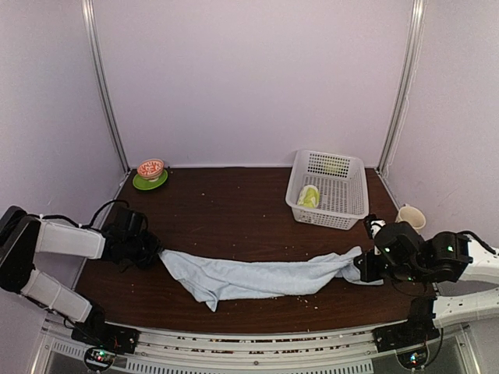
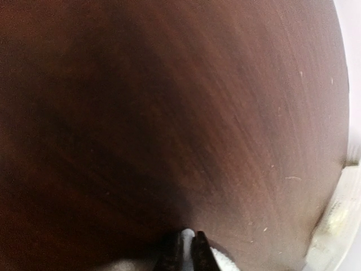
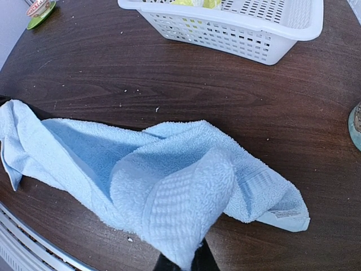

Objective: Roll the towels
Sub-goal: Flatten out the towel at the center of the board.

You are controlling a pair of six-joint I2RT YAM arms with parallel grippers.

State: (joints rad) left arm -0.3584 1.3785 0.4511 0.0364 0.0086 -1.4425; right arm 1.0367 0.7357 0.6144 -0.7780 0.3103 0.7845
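The light-blue towel (image 1: pixel 257 276) lies twisted and rumpled across the lower middle of the top view, stretched between the 2 arms on the worktop (image 1: pixel 226 210). The yellow-green towel (image 1: pixel 309 195) sits in the white basket (image 1: pixel 327 219) at the upper right.

The left end effector (image 1: pixel 150 251) is at the towel's left tip. In its wrist view the jaws are nearly together, with only a pale sliver of cloth pinched between them. The right end effector (image 1: pixel 365 269) is clamped tight on the right end, which bunches up and drapes over its fingers at the bottom of the right wrist view.

Risks, as I judge them:
1. The left hold looks shallow, so any pull to straighten the cloth could draw that sliver out and drop the end.
2. The towel is folded over itself along its length. Rolling it without flattening it first would likely give a lopsided, loose roll.
3. The right end is a thick wad, so it may unfurl unevenly on release.
4. The near edge hangs close to the worktop's front, so slack could slide off.
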